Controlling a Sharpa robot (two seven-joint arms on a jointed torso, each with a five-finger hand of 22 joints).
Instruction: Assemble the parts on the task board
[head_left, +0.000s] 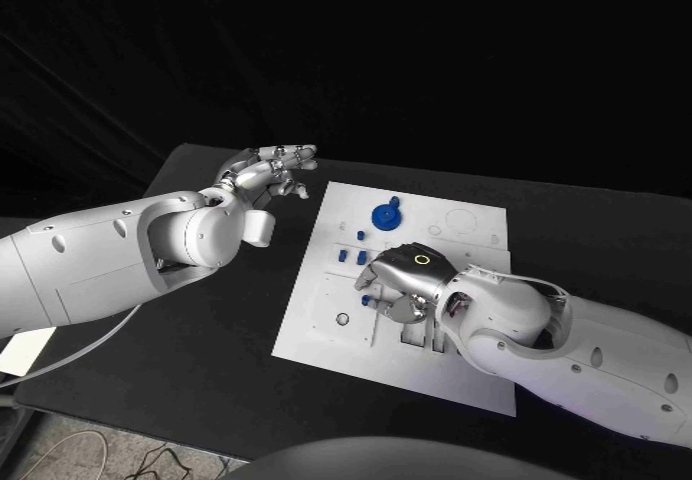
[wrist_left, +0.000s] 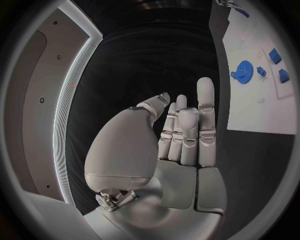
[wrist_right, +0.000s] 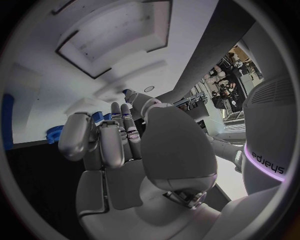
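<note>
The white task board (head_left: 450, 380) lies in the middle of the black table. A blue gear (head_left: 387, 214) stands near its far edge, with three small blue parts (head_left: 351, 257) nearer on the board. My right hand (head_left: 404, 280) hangs low over the board's middle, fingers curled down. A small blue part (head_left: 371, 298) sits right at its fingertips; in the right wrist view blue parts show by the fingertips, grip unclear. My left hand (head_left: 274, 170) hovers off the board's far left corner, fingers straight and holding nothing. The left wrist view shows that hand (wrist_left: 181, 135), the board (wrist_left: 256, 110) and the gear (wrist_left: 242, 71).
A small dark ring (head_left: 342, 320) and several slots (head_left: 418, 338) mark the board's near half. Bare black table (head_left: 216, 340) stretches left of the board. A white cable (head_left: 87, 350) hangs off the table's left edge.
</note>
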